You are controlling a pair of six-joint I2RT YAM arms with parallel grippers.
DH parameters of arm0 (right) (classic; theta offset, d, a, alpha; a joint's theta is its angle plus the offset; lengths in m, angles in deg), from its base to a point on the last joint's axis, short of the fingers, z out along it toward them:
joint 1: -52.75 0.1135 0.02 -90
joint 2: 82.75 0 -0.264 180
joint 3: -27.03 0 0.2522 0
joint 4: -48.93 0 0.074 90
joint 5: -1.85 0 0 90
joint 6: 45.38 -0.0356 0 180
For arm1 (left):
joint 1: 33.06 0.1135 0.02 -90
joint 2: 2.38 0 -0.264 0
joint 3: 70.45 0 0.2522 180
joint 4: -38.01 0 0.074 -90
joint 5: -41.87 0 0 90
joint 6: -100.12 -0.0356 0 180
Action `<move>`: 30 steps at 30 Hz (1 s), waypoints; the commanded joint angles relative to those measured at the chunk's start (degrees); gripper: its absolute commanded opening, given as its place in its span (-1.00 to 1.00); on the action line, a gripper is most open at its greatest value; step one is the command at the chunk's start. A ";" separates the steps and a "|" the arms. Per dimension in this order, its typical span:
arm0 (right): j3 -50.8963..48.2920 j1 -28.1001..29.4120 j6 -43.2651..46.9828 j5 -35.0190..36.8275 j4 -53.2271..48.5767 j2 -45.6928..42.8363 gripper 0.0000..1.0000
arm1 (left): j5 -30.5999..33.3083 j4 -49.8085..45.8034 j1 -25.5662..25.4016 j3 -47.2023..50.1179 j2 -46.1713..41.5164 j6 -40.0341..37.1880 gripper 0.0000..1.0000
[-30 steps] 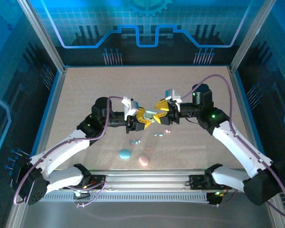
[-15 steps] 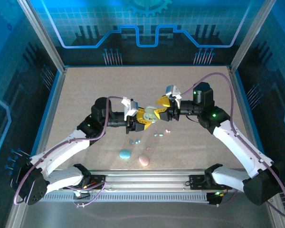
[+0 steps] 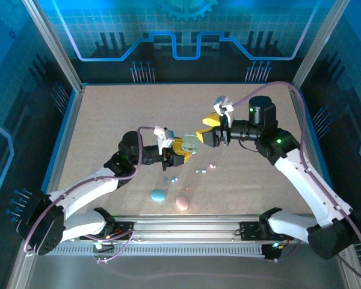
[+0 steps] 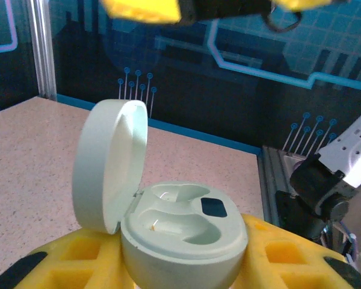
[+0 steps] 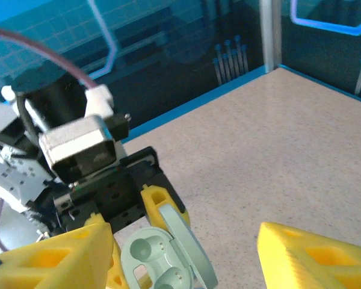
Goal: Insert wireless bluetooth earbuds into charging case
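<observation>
left wrist: left end effector [image 4: 182, 268] clamps open pale case [image 4: 186, 241], wells [image 4: 177, 224] empty; right end effector [image 5: 183, 259] spread.

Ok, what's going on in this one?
The left gripper holds a pale teal-grey charging case off the table, its lid hinged open and both wells empty. The right gripper hovers just beyond it, jaws open and carrying nothing. The earbuds lie loose on the table nearer the arm bases, beside a blue case and a pink case.
</observation>
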 commanded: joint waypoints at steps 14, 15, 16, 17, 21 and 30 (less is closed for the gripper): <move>-12.66 -7.26 -23.02 11.29 -10.21 8.39 -0.18 | 13.19 6.91 1.47 4.60 -5.68 0.62 -0.40; -12.50 -6.27 -21.94 11.97 -11.49 10.41 -0.18 | 13.91 6.41 1.42 4.69 -6.44 0.34 -0.40; -12.53 -5.28 -20.68 12.60 -12.01 12.16 -0.19 | 14.48 5.84 1.41 4.78 -7.23 -0.04 -0.40; -12.53 -4.19 -19.65 12.93 -12.20 13.54 -0.19 | 14.96 5.40 1.49 4.79 -7.94 -0.42 -0.39; -10.26 -0.55 -15.33 14.07 -13.12 20.17 -0.16 | 16.09 3.49 1.46 4.48 -10.75 -1.24 -0.40; 1.94 5.04 -9.60 15.77 -16.22 36.40 -0.19 | 15.58 1.16 1.47 3.69 -14.19 -0.90 -0.38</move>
